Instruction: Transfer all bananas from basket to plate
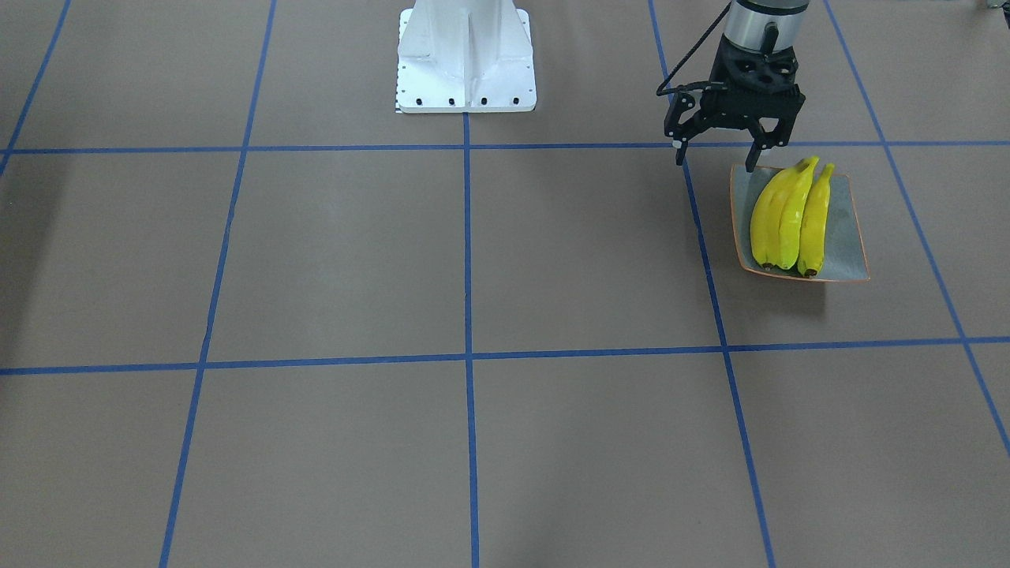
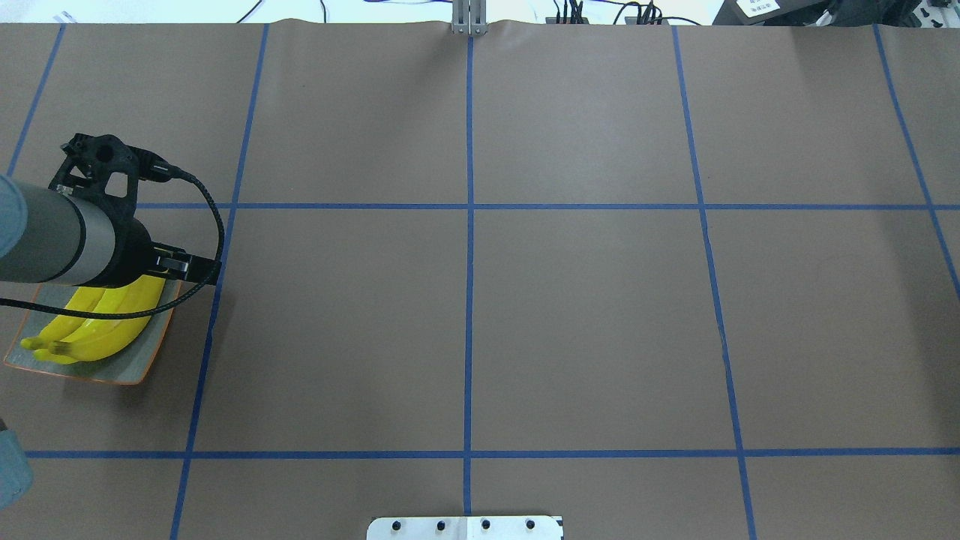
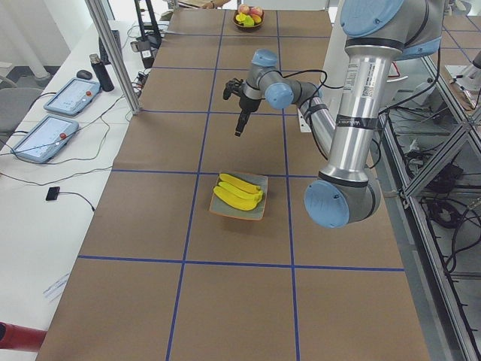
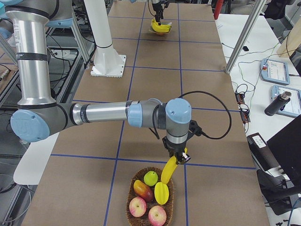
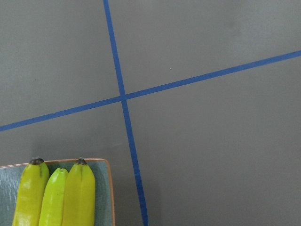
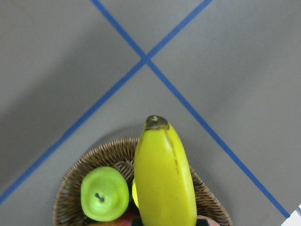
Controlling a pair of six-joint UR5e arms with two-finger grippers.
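three bananas plated, one in the air

brown paper crossed by blue tape covers the long table. among the writing in sight is a label running down the near arm's silver tube in the left side view, too small to read.

the left gripper hangs with its two fingers spread wide and nothing between them, high up beside the plate's edge toward the table's middle. in the front view one fingertip lines up with the plate's corner. at the table's other end, the right gripper is pinched on the upper end of the fourth banana. that banana hangs nearly upright, its dark lower tip over the wicker basket. whether it touches the fruit below, i cannot tell.

counted: three bananas lie side by side on the plate, touching one another, and the one in the right gripper makes four. the basket holds five other pieces: one green apple, two red apples, one red-orange fruit and one short yellow piece. one plate, one basket.
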